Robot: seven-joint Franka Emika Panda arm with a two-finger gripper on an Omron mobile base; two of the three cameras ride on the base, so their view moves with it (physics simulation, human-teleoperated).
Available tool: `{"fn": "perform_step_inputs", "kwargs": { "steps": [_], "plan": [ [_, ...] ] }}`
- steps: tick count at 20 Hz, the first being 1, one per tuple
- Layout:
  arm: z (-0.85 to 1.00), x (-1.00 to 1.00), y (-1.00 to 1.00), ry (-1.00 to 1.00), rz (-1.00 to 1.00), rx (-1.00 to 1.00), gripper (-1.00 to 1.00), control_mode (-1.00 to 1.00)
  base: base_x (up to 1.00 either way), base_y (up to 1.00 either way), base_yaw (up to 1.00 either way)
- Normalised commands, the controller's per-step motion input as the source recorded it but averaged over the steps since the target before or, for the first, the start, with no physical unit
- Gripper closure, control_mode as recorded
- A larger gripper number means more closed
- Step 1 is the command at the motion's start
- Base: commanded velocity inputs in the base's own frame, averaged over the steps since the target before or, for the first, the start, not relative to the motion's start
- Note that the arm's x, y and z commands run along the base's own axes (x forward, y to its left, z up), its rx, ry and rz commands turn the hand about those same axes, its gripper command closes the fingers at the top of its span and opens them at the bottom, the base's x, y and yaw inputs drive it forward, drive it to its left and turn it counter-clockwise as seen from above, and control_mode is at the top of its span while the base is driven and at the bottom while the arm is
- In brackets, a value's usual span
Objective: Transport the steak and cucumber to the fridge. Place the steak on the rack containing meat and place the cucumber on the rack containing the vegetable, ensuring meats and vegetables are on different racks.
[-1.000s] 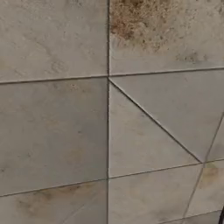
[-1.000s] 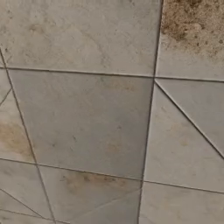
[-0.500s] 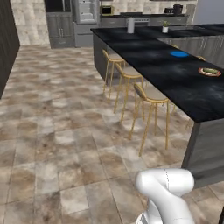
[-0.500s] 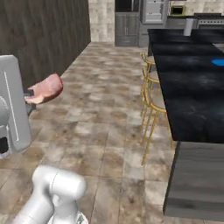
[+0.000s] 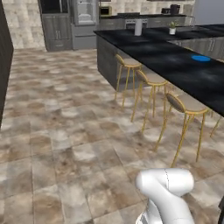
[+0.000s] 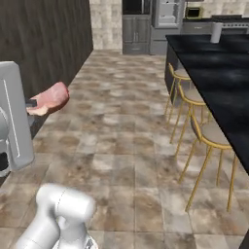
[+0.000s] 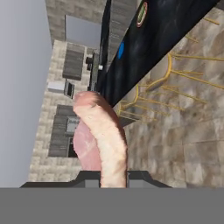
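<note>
The steak [image 6: 49,98], a pink-red slab with a paler edge, hangs in the air at the left, with my gripper [image 6: 35,104] shut on its near end. In the hand view the steak [image 7: 103,135] rises edge-on between the dark fingertips [image 7: 87,176]. The grey fridge [image 5: 85,16] stands at the far end of the room, also seen as the fridge [image 6: 168,13] past the island. The cucumber [image 7: 141,13] is a small green patch on a red-rimmed plate on the black counter.
A long island with a black counter [image 5: 175,61] runs along the right, with three gold-legged stools [image 5: 183,107] beside it. A blue plate [image 5: 201,57] lies on it. A dark wood wall [image 6: 44,44] is on the left. Tiled floor [image 5: 65,131] stretches towards the fridge.
The camera has moved: close floor tiles a second ago, now the kitchen, with the island and stools nearer than half a second ago. The steak stays in the gripper.
</note>
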Motion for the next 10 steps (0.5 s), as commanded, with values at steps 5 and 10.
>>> {"fn": "perform_step_inputs", "kwargs": {
  "steps": [5, 10],
  "plan": [
    [0.0, 0.0, 0.0, 0.0, 0.0, 0.0, 1.0, 1.0, 1.0, 1.0, -0.15],
    [0.0, 0.0, 0.0, 0.0, 0.0, 0.0, 1.0, 1.0, 1.0, 1.0, -0.05]
  ]
}}
